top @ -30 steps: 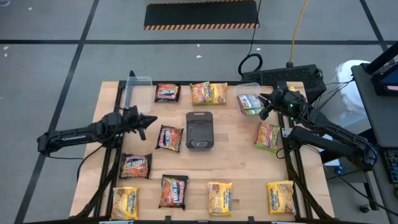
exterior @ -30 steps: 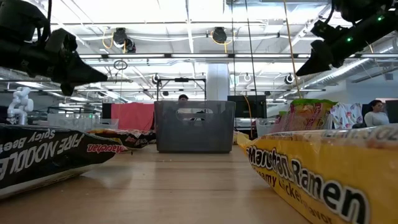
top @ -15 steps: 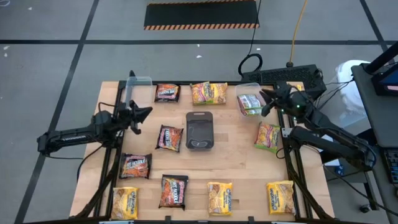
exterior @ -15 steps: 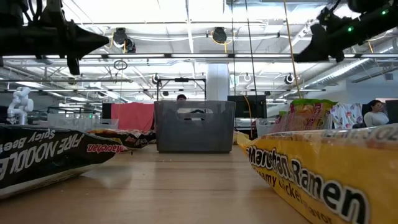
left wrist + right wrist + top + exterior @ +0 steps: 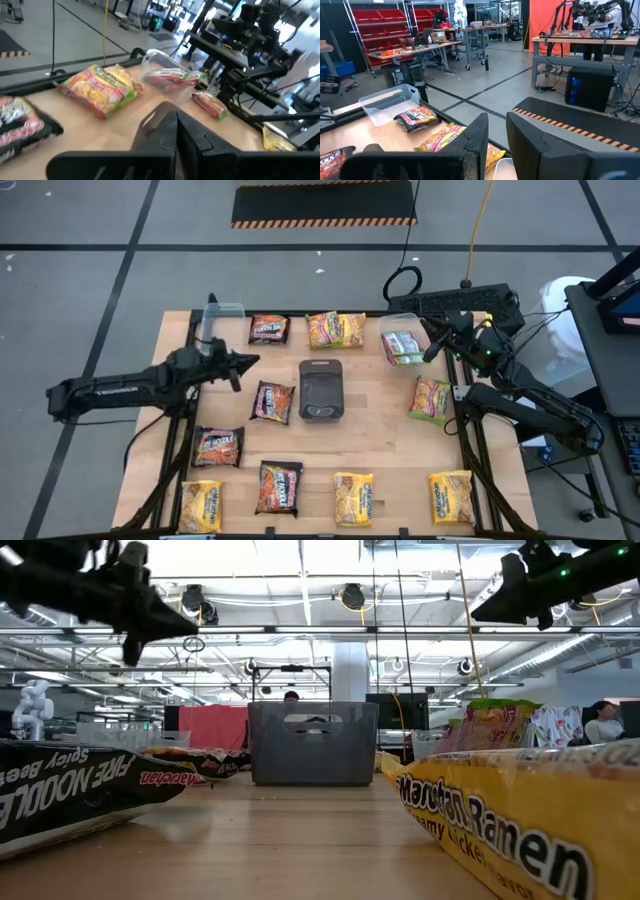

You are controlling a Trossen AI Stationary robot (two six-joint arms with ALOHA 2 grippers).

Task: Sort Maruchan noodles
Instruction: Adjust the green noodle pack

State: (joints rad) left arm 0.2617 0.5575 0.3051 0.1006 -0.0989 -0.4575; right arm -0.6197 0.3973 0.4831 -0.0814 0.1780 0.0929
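Both arms are raised above the bench (image 5: 380, 450), neither carrying a packet. Left gripper (image 5: 243, 363) hangs over the left side just beside the dark packet (image 5: 271, 401); its fingers are pressed together in the left wrist view. Right gripper (image 5: 432, 346) sits above the clear tub (image 5: 401, 344) at the far right corner, fingers slightly apart. One green-edged packet (image 5: 403, 345) lies in that tub; other Maruchan noodles (image 5: 353, 498) lie scattered round the grey tray (image 5: 321, 389). Judged: between picks. Next move calls for keeping the left fingers shut and swinging forward to the far edge by the clear tub at the far left corner.
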